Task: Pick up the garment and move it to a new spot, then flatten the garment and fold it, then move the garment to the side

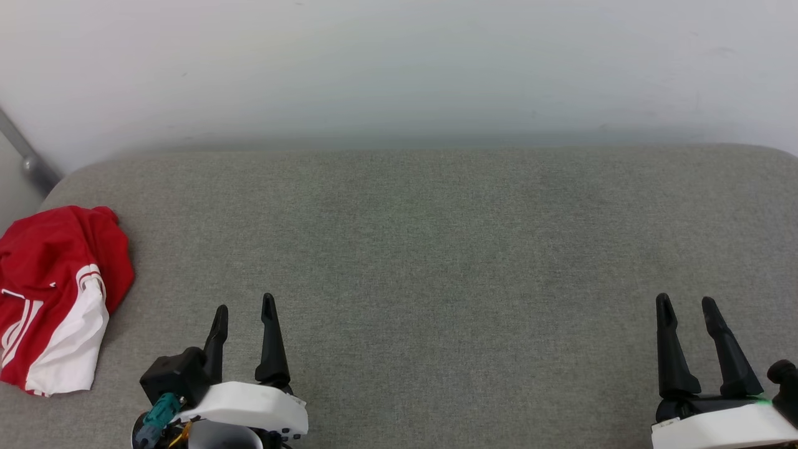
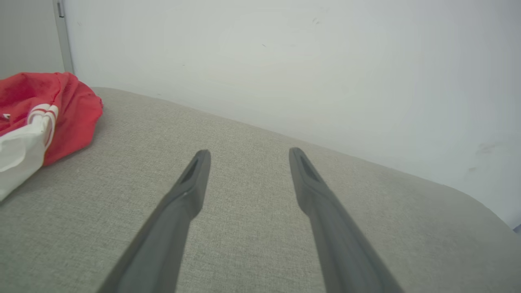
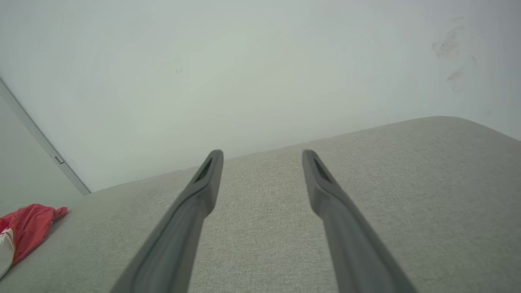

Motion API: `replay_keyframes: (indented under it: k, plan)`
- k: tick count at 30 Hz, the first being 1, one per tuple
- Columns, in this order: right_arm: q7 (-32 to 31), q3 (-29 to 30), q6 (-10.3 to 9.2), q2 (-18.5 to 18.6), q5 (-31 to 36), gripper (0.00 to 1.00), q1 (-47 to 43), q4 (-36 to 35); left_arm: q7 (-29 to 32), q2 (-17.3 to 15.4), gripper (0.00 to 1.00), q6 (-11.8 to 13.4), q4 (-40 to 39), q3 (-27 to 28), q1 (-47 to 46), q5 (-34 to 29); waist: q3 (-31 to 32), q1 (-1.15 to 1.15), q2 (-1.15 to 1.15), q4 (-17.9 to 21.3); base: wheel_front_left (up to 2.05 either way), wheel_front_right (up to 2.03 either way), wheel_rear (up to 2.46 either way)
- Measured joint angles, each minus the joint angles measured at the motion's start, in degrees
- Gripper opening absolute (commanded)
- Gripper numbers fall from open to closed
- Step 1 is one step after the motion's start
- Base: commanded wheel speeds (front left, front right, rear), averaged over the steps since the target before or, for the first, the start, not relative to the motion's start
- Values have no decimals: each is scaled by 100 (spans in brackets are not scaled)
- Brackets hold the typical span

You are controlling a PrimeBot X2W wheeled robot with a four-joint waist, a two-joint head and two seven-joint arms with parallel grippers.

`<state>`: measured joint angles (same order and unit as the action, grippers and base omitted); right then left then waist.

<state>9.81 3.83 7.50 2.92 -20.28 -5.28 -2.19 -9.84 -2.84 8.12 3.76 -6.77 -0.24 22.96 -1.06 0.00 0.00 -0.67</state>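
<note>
Grey fabric-covered counter (image 1: 436, 249) carries a crumpled red jersey T-shirt (image 1: 56, 280) well left of the left fingers (image 1: 269, 337), its long axis parallel to them, white sleeve nearest; left fingers and right fingers (image 1: 668, 349) point forward, spread open, empty

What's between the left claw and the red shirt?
Just bare grey cushion. In the head view, nothing lies between the left claw and the shirt, and they are apart. The left wrist view shows the same bare stretch.

A grey fabric-covered surface (image 1: 436, 249) with rounded far corners carries the crumpled red and white garment (image 1: 56, 293), which lies at its left edge.
</note>
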Motion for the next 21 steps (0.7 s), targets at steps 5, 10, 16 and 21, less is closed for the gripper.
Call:
replay_keyframes:
  k: [5,10,16,21]
  plan:
    - [62,-8,0,0,258,100,-39,-76,-65,-1,100,2,-3,-43,2,-255,-6,0,0,-3,0,0,0]
    - [129,-16,0,0,505,100,-70,-135,-133,0,100,4,-2,-79,18,-492,-6,0,0,-11,0,0,0]
    - [201,-33,0,0,762,100,-97,-198,-198,0,100,45,2,-130,70,-746,-2,0,0,-21,0,0,0]
    - [255,-41,0,0,938,100,-168,-241,-255,0,100,45,8,-162,95,-933,-4,0,0,-28,0,0,0]
